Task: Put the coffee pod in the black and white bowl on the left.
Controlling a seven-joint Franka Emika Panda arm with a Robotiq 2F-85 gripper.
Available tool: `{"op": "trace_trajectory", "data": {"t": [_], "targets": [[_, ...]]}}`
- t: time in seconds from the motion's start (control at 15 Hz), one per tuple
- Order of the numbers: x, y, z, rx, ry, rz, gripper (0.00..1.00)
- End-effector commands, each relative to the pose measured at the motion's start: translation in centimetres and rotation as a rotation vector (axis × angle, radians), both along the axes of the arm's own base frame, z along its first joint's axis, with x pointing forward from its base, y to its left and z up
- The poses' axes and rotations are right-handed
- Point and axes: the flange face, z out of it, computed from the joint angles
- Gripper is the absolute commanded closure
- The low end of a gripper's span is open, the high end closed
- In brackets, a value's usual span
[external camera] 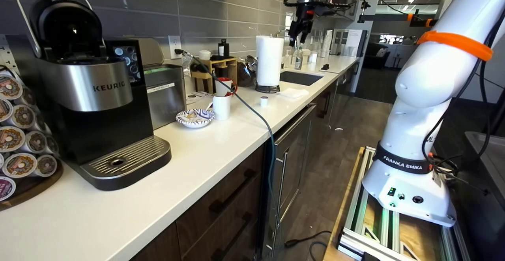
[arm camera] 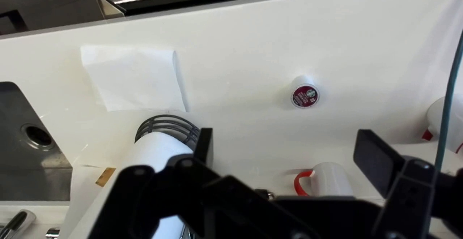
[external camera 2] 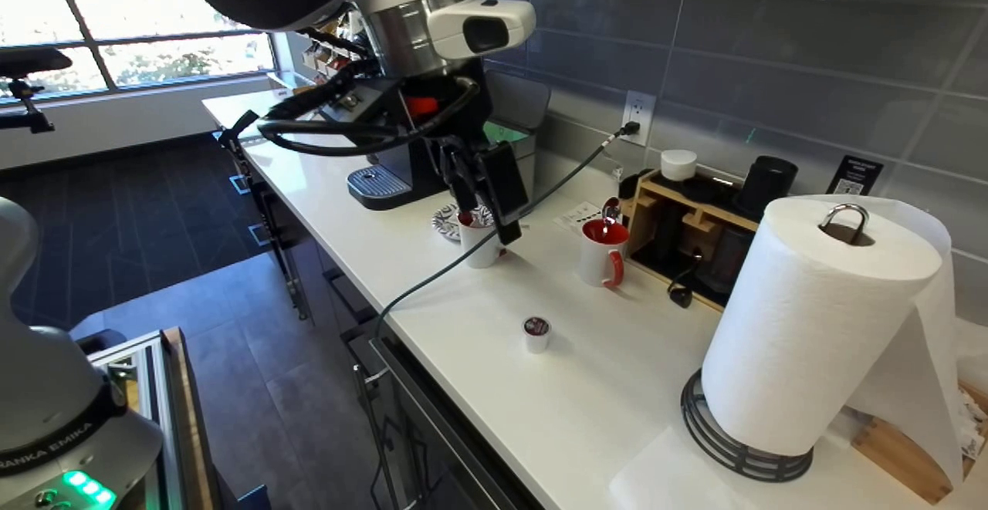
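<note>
Coffee pod (arm camera: 305,93) on the counter (arm camera: 253,51), gripper (arm camera: 290,150) spread above

The coffee pod stands upright, maroon lid up, lower than my gripper and clear of it. In the wrist view I see it past the fingertips, on the counter's front-edge side, within the width between them. I have the two fingers parted wide; the red-handled mug (arm camera: 331,181) shows through their gap, closer to the wall (external camera 2: 810,55) than the coffee pod. From the gripper toward the coffee maker (external camera: 94,85) I find the white mug (external camera 2: 480,251) and, just beside it, the black and white bowl (external camera: 196,124), which the mug partly hides in an exterior view. A blue-green cable (arm camera: 450,98) runs along that same side. From the gripper toward the sink (arm camera: 36,184), one finger covers part of the paper-towel roll (arm camera: 155,149) in my wrist view, and a flat paper sheet (arm camera: 134,80) lies beyond the fingertips toward the front edge.
</note>
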Motion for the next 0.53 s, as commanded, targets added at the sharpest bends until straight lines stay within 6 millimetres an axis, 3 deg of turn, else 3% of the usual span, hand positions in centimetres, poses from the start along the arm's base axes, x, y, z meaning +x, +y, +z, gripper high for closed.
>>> {"op": "trace_trajectory", "data": {"t": [0.0, 0.2, 0.47], "targets": [[3.4, -1.5, -2.1, -0.032, -0.063, -0.011, 0.00], [7.1, -1.9, -5.0, -0.038, -0.099, -0.012, 0.00], [12.6, -0.6, -9.7, 0.053, -0.129, 0.052, 0.00]]}}
